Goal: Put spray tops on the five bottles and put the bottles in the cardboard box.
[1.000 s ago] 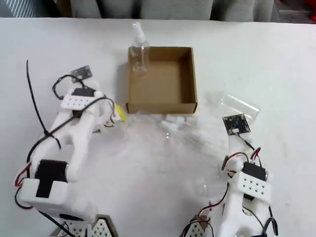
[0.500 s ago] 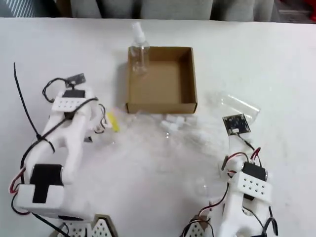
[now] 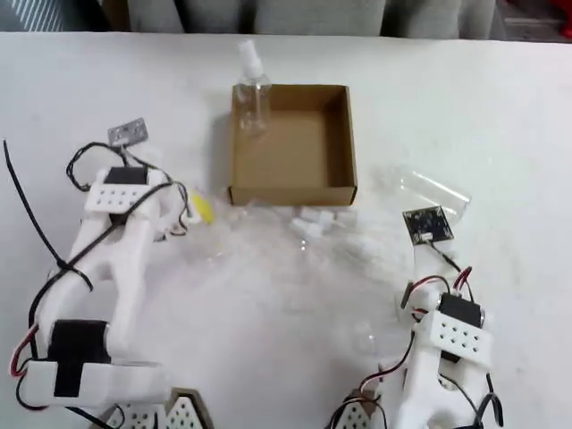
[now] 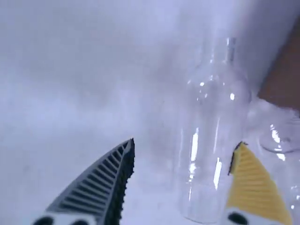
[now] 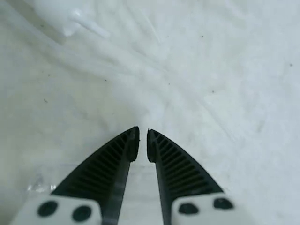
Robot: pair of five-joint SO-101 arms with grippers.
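While left fingers (image 4: 107, 183) gape at a bottle (image 4: 208, 136) by the cardboard box (image 4: 283, 77), right fingers (image 5: 115, 166) sit clenched

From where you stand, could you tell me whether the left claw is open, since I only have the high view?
Observer: Yes, the left claw is wide open.
Operator: Thank you. Is anything between its fingers?
Observer: A clear bottle with a bare neck and no spray top sits between them, nearer the yellow finger.
Operator: And how does the right claw stand, please?
Observer: The right claw is shut on nothing, over a clear bottle on the table, with a white spray top lying beyond its tips.
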